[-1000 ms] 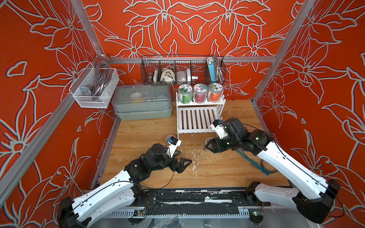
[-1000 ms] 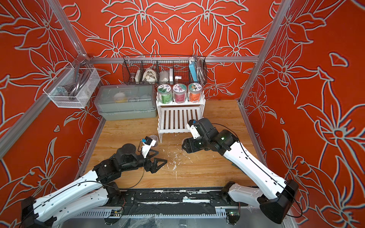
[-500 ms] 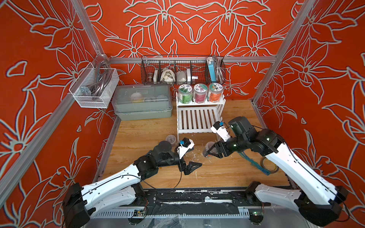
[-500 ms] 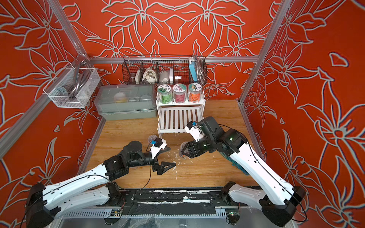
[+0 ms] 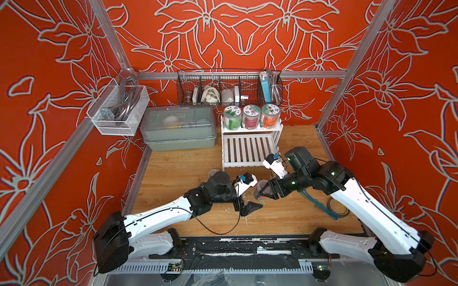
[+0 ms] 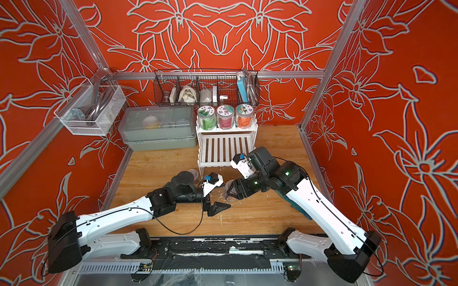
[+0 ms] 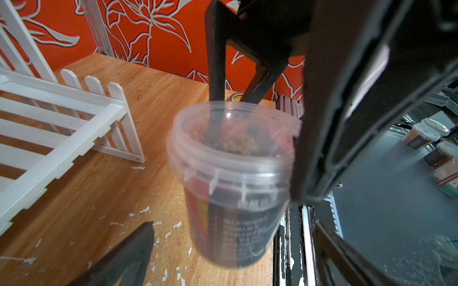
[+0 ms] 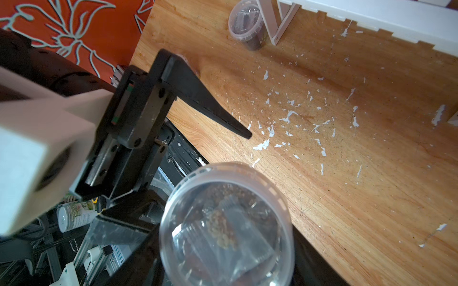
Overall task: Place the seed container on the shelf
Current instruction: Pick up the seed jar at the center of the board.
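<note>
The seed container [image 7: 233,183], a clear lidded tub with a dark label, hangs well above the wooden floor. My right gripper [image 8: 225,247] is shut on it, and in both top views the tub [image 5: 259,188] [image 6: 228,190] sits at that gripper's tip [image 5: 263,192]. My left gripper [image 5: 250,206] [image 7: 234,230] is open, with its fingers [image 8: 205,106] spread to either side of the tub and not touching it. The white shelf [image 5: 249,151] [image 6: 224,151] stands behind, its lower slatted tier bare.
Three labelled jars [image 5: 250,118] fill the shelf's upper tier. A second small tub [image 5: 213,172] [image 8: 247,27] sits by the shelf's front left leg. A grey-green lidded box [image 5: 178,128], black wire basket [image 5: 229,86] and white mesh basket [image 5: 116,111] line the back. Tape roll [image 5: 337,209] and blue cable [image 5: 319,205] lie at right.
My left gripper has swung to the right, up to the tub. My right gripper has drifted slightly toward the front with the tub still in it.
</note>
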Tool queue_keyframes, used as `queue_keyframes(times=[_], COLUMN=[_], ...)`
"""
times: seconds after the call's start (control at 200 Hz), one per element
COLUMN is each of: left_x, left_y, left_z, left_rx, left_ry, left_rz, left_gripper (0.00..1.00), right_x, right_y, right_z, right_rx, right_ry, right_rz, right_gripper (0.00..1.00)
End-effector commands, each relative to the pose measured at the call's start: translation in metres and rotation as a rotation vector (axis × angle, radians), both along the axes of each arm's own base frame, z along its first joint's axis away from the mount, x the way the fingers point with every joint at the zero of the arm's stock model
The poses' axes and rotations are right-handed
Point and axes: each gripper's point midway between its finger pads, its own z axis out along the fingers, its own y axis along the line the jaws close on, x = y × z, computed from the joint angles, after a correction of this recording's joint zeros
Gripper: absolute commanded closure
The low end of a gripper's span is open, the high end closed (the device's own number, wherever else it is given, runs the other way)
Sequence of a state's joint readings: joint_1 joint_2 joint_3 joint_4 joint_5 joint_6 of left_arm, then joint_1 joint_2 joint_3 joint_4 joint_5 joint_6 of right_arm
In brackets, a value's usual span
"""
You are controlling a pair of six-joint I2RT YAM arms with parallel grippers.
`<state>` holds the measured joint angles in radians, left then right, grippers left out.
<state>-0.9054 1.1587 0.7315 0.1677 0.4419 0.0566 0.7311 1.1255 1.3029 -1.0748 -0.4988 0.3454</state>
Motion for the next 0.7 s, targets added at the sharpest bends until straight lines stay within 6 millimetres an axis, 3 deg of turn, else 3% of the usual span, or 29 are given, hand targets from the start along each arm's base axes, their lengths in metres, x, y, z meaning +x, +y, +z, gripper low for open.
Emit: queue_keyframes(times=[0.0,0.405,0.696], left_x=[-0.004,0.002,0.002], left_y=[-0.011,-0.022,-0.025], left_z=[0.016,0.013,0.010], left_rx=[-0.057,-0.060,-0.061], left_ry=[-0.041,-0.038,-0.032], left_rz=[-0.049,-0.045,-0.056], left_gripper=[0.01,0.04,0.16], right_x=[-0.002,-0.003,-0.003], right_y=[0.000,0.002,-0.001], right_z=[-0.009,-0.019,-0.026], right_rx=[-0.027,-0.060,-0.095], right_ry=[0.001,0.008,0.006], right_rz=[0.026,0.042,0.046], right_gripper=[0.38,0.38,0.38])
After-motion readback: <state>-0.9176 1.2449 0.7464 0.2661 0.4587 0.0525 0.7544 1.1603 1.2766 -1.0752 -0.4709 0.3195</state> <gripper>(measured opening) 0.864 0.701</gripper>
